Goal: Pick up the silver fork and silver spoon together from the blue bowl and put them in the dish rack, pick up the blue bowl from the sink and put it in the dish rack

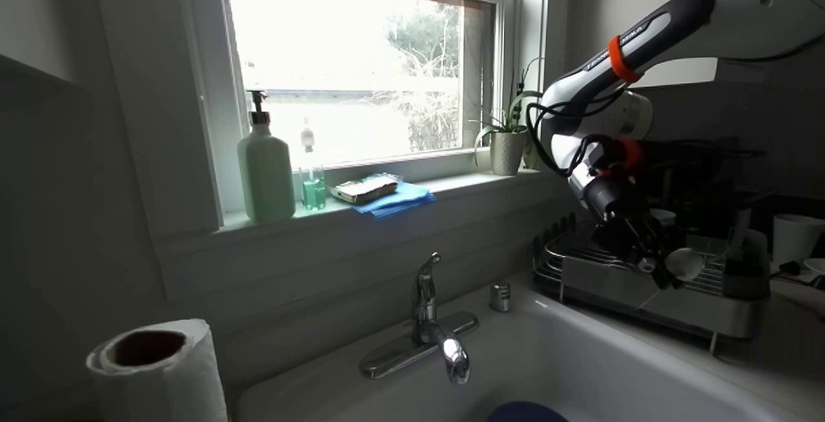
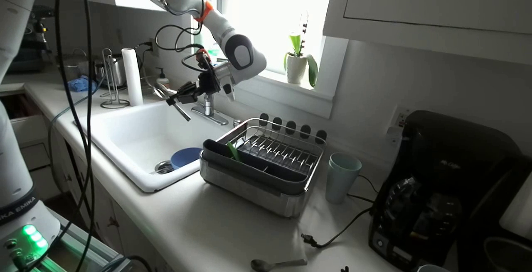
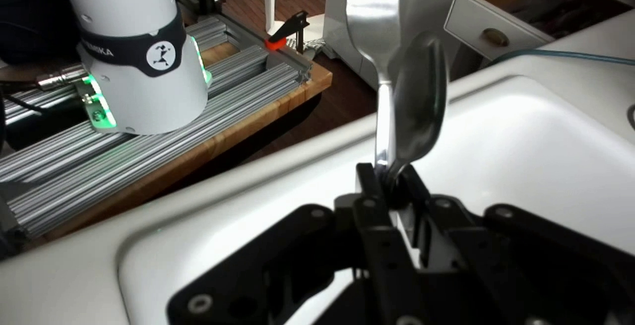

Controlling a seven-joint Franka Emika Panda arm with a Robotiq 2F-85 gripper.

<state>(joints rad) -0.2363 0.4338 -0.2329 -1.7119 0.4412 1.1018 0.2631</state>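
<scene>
At the left, over the sink point(image 2: 137, 126), I could lose the silver fork point(image 3: 374, 25) or the silver spoon point(image 3: 420, 97): both look slim and smooth, and a pair pinched at so small a patch may swivel or slide apart if I swing fast. A dropped piece could land on the blue bowl point(image 2: 185, 157), which sits at the sink's right side, beside the drain point(image 2: 164, 167). Farther right, the dish rack point(image 2: 245, 189) stands on the counter past the sink in both exterior views; there the hanging handles could catch the wall of its cutlery holder point(image 2: 266, 180) if I come in too low, or knock the green piece point(image 2: 233, 151) sticking up from it. Slanted as they are, they probably want turning first.

My gripper point(image 3: 389, 178) is closed to the thickness of the two, fingertips squeezing them near the necks. In the wrist view the fork's head is left, the spoon's right, close against it. How firmly each is held I can't judge. The pair hangs apart from bowl and rack.
</scene>
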